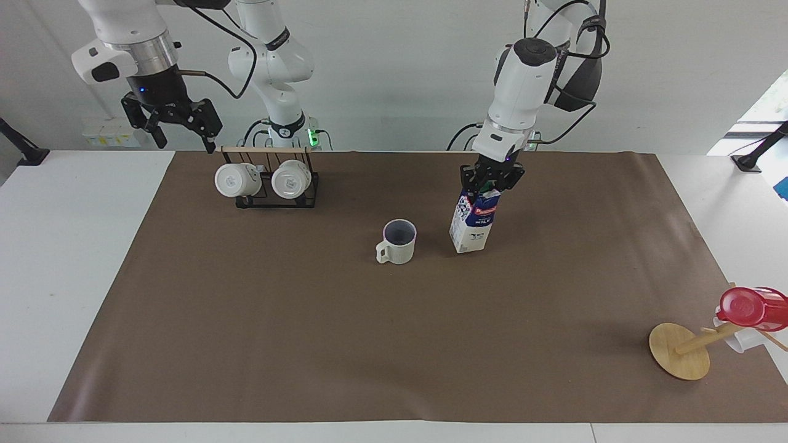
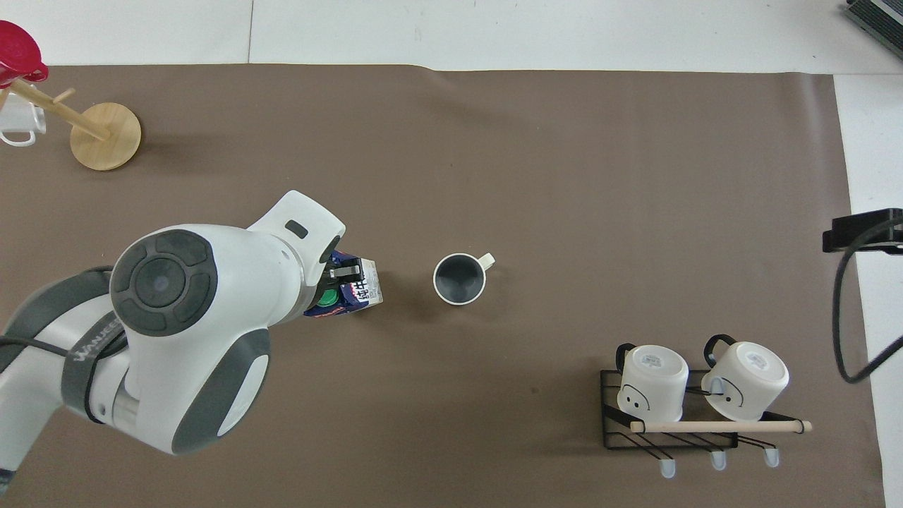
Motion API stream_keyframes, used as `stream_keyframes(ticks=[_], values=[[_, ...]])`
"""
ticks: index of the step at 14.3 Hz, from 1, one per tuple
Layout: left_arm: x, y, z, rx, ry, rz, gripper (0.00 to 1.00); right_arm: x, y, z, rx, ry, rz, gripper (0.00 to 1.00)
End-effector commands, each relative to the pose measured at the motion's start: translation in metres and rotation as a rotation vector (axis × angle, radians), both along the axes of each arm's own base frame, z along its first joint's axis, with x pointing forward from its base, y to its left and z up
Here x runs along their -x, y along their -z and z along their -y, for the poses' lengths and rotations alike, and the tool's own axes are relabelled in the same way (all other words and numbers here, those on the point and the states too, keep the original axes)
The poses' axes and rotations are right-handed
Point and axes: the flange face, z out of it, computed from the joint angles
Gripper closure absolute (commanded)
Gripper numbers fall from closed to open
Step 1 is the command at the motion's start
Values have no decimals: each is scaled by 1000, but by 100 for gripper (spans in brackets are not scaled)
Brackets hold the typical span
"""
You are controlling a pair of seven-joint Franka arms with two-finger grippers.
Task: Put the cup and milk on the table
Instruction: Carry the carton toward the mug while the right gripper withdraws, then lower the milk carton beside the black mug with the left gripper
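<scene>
Facing view shows the left gripper point(image 1: 490, 182) clamped on the folded top of the milk point(image 1: 473, 220), a tall, boxy carton in dark blue and white with a red label and a green cap. The carton leans slightly, and whether its base touches the mat point(image 1: 394, 344) I cannot tell. The cup point(image 1: 397, 242), a small round cream mug with a smooth wall, a loop handle and a dark inside, stands upright on the mat just beside the carton, toward the right arm's end; a narrow gap separates them.

The right gripper point(image 1: 174, 123) hangs high with its fingers spread wide and holding nothing, over the mat's edge beside the black wire rack point(image 1: 276, 195). Two glossy white mugs point(image 1: 263, 179) lie tipped on that rack under a pale wooden bar.

The mat is a flat, matte brown sheet that covers most of the smooth white table point(image 1: 68, 246). Near its corner at the left arm's end a wooden stand point(image 1: 683, 352) with a round base leans, carrying a red plastic cup point(image 1: 751, 307). The mat farther from the robots than the cup lies broad and open.
</scene>
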Motion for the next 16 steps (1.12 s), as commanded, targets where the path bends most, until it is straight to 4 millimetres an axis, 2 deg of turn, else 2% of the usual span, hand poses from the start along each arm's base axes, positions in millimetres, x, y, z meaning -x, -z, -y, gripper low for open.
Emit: stream_keyframes(ticks=[1,4,9,11,16], values=[[-9,7,12,15,-34,5,49,6,-9,4,-3,-61,-22,0],[-6,18,22,5,-23,-8,48,9,-4,-3,-36,-70,-37,0],[-5,24,26,5,-49,-21,46,10,1,-1,-43,-63,-49,0],[-1,24,37,14,-53,-14,46,8,3,1,-42,-50,-47,0],[-7,26,42,16,-43,-2,46,9,5,0,-43,-30,-53,0]])
